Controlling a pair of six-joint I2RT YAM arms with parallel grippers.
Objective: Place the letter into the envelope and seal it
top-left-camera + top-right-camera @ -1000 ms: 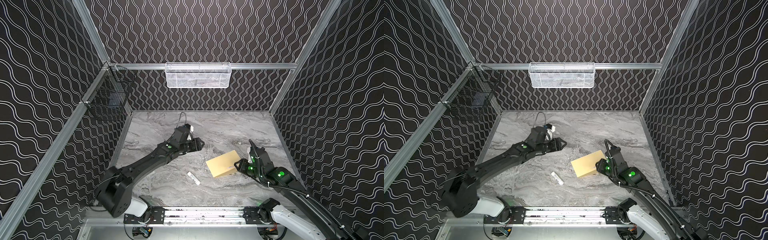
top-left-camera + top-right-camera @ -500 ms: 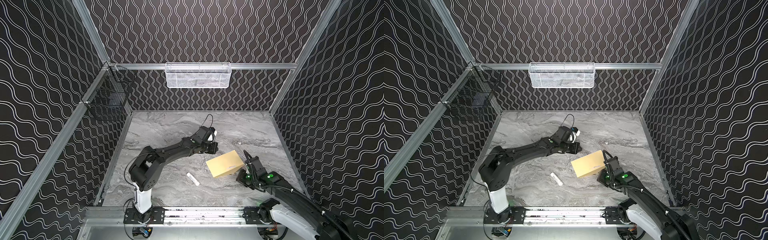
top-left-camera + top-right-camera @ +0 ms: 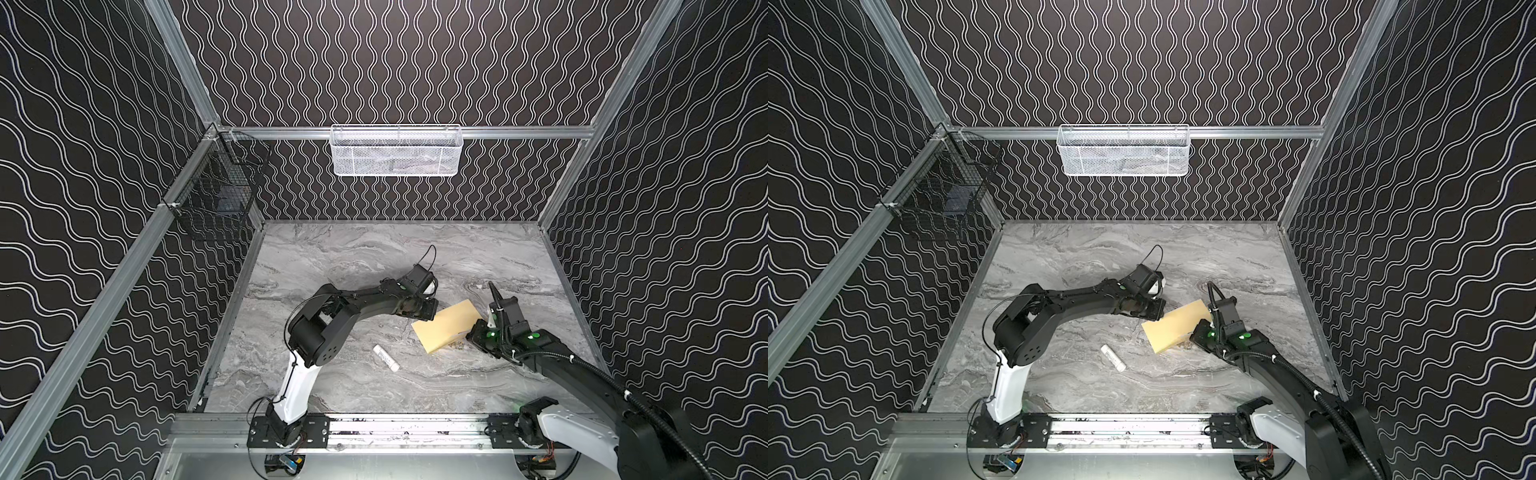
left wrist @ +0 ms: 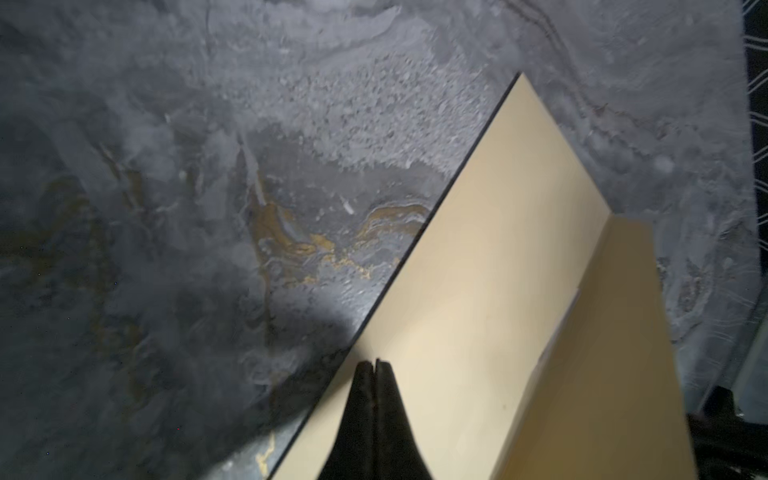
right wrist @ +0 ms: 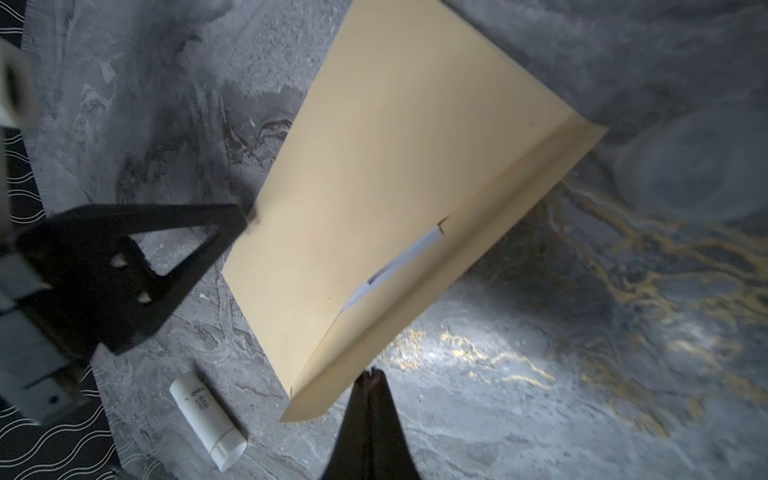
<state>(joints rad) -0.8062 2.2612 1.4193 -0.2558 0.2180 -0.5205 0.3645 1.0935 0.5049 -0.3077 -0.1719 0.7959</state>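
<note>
The tan envelope (image 3: pixel 444 328) (image 3: pixel 1177 328) lies on the marble table right of the middle. Its flap (image 5: pixel 478 232) stands partly raised along one long side. A thin white strip of the letter (image 5: pixel 399 262) shows in the mouth under the flap; the rest is hidden inside. My left gripper (image 3: pixel 428 316) (image 4: pixel 376 363) is shut, its tips resting on the envelope (image 4: pixel 498 270) near its far-left edge, nothing between them. My right gripper (image 3: pixel 473 336) (image 5: pixel 372 374) is shut too, its tips at the flap's outer edge by the envelope's near corner.
A small white tube (image 3: pixel 385 357) (image 5: pixel 208 419) lies on the table just left of the envelope's near corner. A white mesh basket (image 3: pixel 395 151) hangs on the back wall and a black wire basket (image 3: pixel 216 199) on the left wall.
My left arm swung right from the table's middle onto the envelope and its jaws shut. My right gripper shut, dropped low and now sits against the envelope's near-right side.
</note>
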